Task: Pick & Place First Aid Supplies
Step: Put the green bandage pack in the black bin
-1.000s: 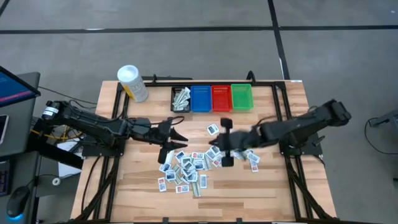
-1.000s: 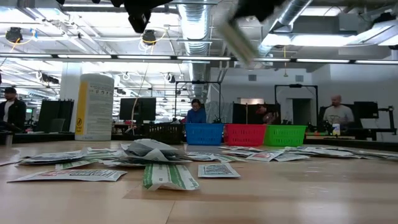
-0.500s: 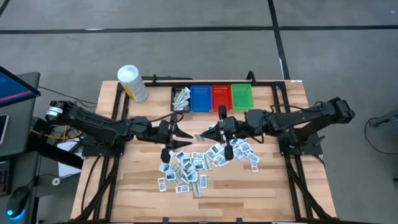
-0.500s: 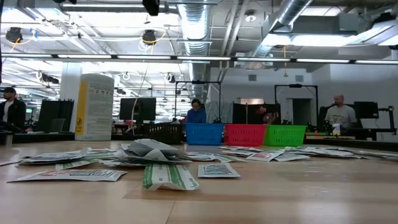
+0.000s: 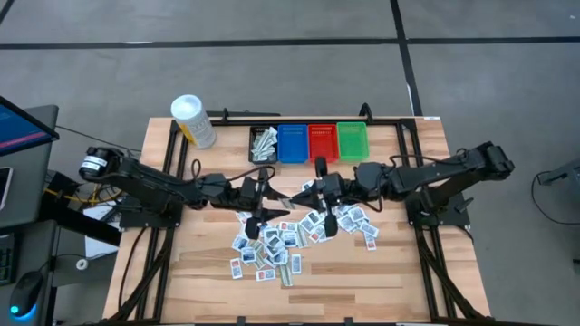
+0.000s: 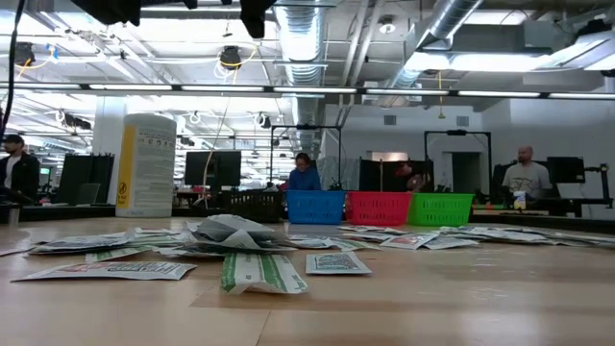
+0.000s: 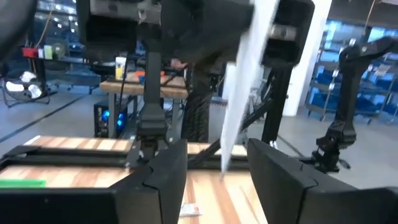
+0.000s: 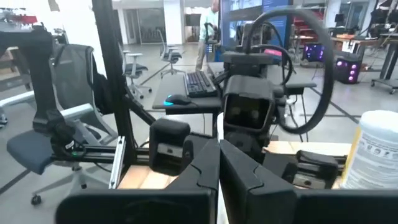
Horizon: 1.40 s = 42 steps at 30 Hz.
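Mid-table, above the loose heap of small flat white-and-blue first aid packets [image 5: 272, 243], the two grippers are nose to nose. The right gripper [image 5: 305, 192] has its fingers pressed together on one thin white packet [image 7: 239, 93], which hangs edge-on. The left gripper [image 5: 272, 194] has its fingers [image 7: 158, 180] spread apart on either side of that packet, not touching it as far as I can tell.

To me this looks like a hand-off between arms. The tip here is to get the arms apart cleanly. The left gripper should close on the packet, then the right one should let go and the left carry it off. The right gripper only has a thin pinch on it, so any sideways brush could twist it or pull it loose.

After that it's a carry to the row of small plastic bins at the table's far edge: black bin [image 5: 264, 143], blue bin [image 5: 292, 142], red bin [image 5: 323, 141], green bin [image 5: 352, 140]. I can't read the packet's markings, so I can't say which bin. Release low over the bin, since a flat packet flutters.
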Motion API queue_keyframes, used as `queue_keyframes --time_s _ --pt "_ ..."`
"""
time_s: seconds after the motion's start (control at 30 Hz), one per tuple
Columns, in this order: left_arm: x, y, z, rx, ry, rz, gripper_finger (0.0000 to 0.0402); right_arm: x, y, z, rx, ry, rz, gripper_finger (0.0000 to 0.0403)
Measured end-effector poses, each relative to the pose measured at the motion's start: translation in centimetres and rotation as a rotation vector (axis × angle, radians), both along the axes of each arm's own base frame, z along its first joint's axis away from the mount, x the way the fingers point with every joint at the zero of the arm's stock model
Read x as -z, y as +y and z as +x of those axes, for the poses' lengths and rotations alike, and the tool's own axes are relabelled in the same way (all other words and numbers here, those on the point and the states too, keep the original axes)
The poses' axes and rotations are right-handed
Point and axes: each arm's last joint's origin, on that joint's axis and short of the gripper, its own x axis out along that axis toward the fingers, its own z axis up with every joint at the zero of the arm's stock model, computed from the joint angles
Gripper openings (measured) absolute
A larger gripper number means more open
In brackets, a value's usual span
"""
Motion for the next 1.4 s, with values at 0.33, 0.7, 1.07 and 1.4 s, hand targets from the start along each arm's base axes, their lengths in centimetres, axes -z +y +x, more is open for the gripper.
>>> queue_keyframes --time_s 0.33,0.7,1.07,1.4 --pt "-0.2 0.0 0.1 0.0 -0.034 -0.01 0.0133 0.0 0.0 0.0 0.001 -0.002 -0.001 0.0" --pt "-0.3 0.1 0.1 -0.023 -0.035 -0.061 0.0007 0.0 0.0 0.0 0.004 -0.005 -0.006 0.0002" --pt "-0.8 1.8 0.0 -0.085 -0.055 -0.068 0.0004 1.2 -0.9 -0.8 0.179 0.173 -0.069 0.0159" --pt "-2.5 9.1 -2.4 -0.345 0.022 -0.111 0.0004 3.5 -3.8 -2.0 0.338 0.467 -0.184 0.0249"
